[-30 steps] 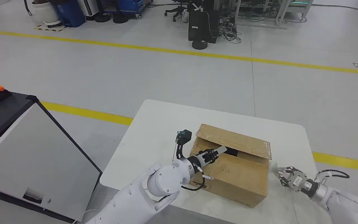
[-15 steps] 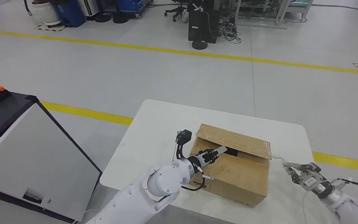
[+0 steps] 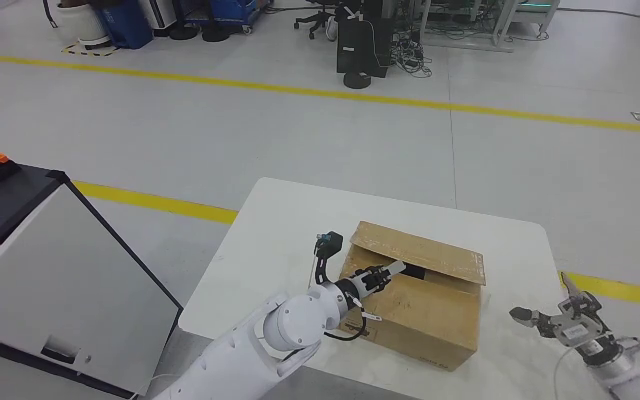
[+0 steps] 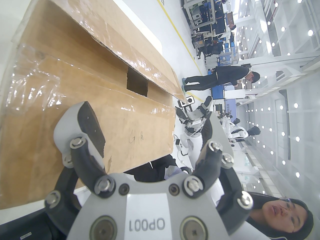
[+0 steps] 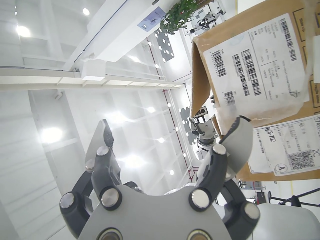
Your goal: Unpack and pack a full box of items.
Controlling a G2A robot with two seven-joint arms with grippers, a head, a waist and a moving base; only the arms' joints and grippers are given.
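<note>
A brown cardboard box (image 3: pixel 415 300) stands on the white table (image 3: pixel 290 215), its far top flap (image 3: pixel 420 250) slightly raised over a dark gap. My left gripper (image 3: pixel 385 273) rests open at the near flap's edge by that gap. In the left wrist view the left gripper (image 4: pixel 150 126) is spread over the taped flap (image 4: pixel 75 71), with one finger (image 4: pixel 90 123) against the cardboard. My right gripper (image 3: pixel 562 322) hovers open to the right of the box, apart from it. From the right wrist, the right gripper (image 5: pixel 172 131) faces the box's labelled end (image 5: pixel 252 63).
A grey cabinet (image 3: pixel 60 270) stands on the floor left of the table. The table's left and far parts (image 3: pixel 300 210) are bare. A yellow floor line (image 3: pixel 150 200) runs behind the table.
My right gripper has drawn back from the box's right end toward the table's right edge and spread its fingers wider. The left arm and the box have stayed still.
</note>
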